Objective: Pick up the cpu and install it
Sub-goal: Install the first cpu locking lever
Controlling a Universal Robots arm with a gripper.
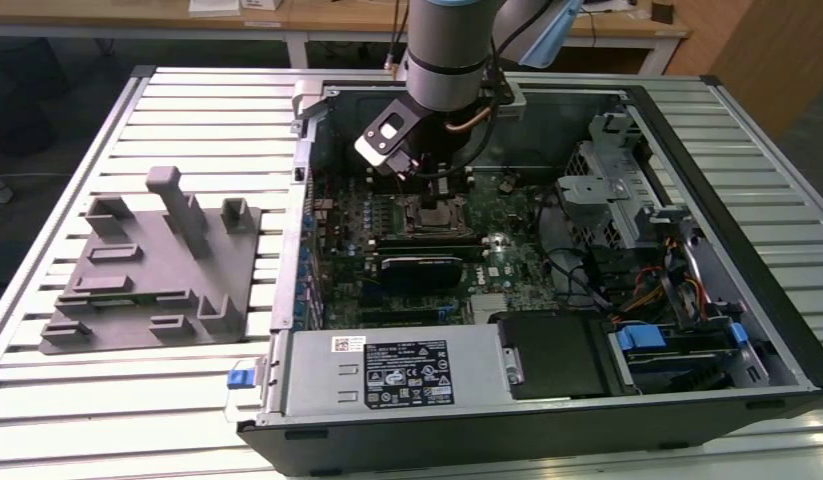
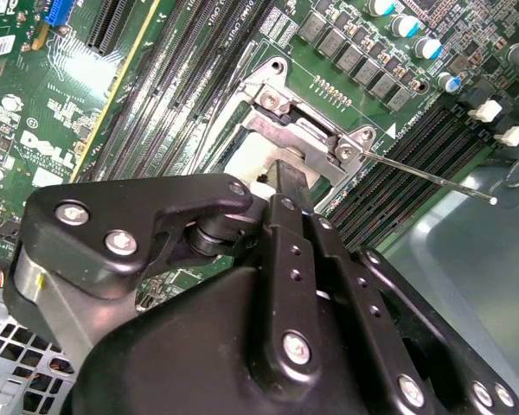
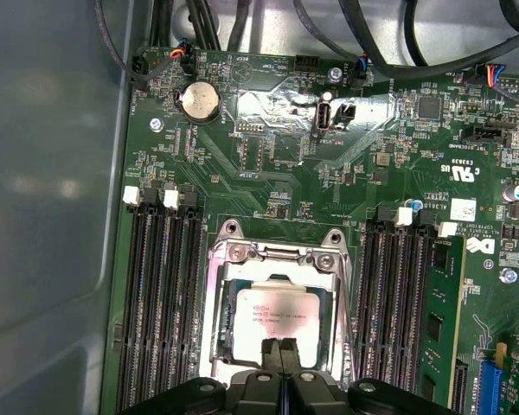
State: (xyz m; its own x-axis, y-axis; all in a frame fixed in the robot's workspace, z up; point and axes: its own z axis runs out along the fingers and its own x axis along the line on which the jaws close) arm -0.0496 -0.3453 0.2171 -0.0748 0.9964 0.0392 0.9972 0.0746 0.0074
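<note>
First wrist view, cpu: lies flat inside the metal socket frame on the green board, with its pale silver top facing up.
First wrist view, claw: the two black fingers are pressed together with no gap and grip nothing. Their tips sit over one edge of the cpu; I cannot tell whether they touch it.
First wrist view, memory slots: long black rows run along both sides of the socket frame.
First wrist view, coin battery: sits on the board, well apart from the socket frame.
Second wrist view, fingers: point down into the socket frame, just beside its hinged end.
Second wrist view, cpu: a pale patch between the fingertips and the frame's hinge.
Second wrist view, lever: a thin metal rod runs from the frame's corner out across the memory slots.
Exterior view, arm: hangs from the top centre of the frame into the open computer case, with the claw low over the board near the middle of the frame.
Exterior view, fixture plate: grey, with upright posts, at the left of the frame on the slatted worktop, beside the case.
</note>
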